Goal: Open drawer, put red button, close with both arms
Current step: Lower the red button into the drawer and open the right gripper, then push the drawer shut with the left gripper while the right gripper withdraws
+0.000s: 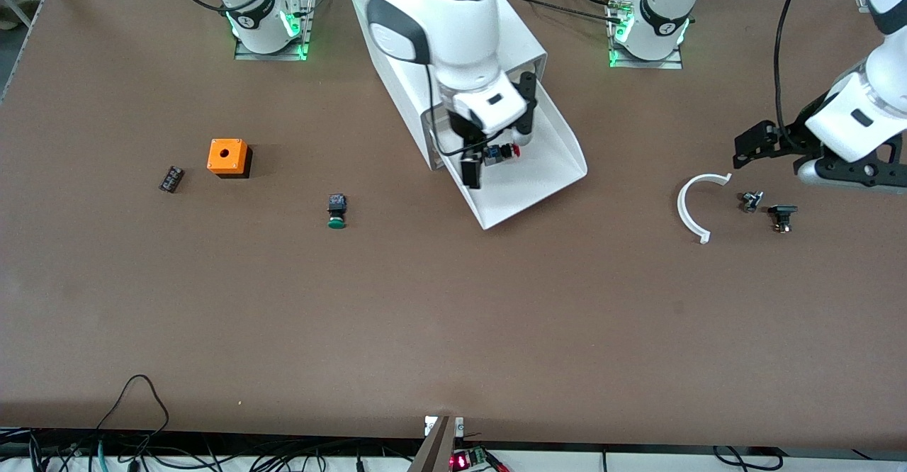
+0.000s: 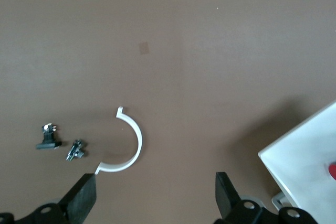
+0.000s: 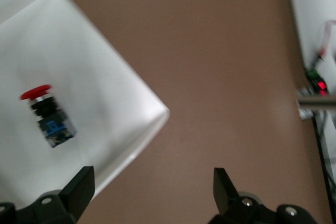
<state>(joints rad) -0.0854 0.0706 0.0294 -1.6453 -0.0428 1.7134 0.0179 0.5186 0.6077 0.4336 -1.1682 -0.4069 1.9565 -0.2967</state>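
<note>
In the front view the drawer [image 1: 528, 181] is seen pulled out of the white cabinet [image 1: 432, 75] toward the front camera, and the red button [image 1: 500, 152] is seen lying on its floor, so opening and placing are judged done; only the closing with both arms is judged left. The right gripper [image 1: 489, 167] moves over the open drawer well above the button, while the left gripper [image 1: 762, 139] moves over the table at the left arm's end, near a white curved clip [image 1: 691, 206] and two small dark parts [image 1: 769, 206]. In the left wrist view the fingers [image 2: 84, 198] are seen spread wide with nothing between them; the clip [image 2: 131, 145] lies on the table and a drawer corner [image 2: 304, 156] shows at the edge. In the right wrist view the fingers [image 3: 79, 184] are likewise set wide and empty, and the button [image 3: 47, 114] is seen lying on its side on the drawer floor [image 3: 79, 66], free of the gripper.
</note>
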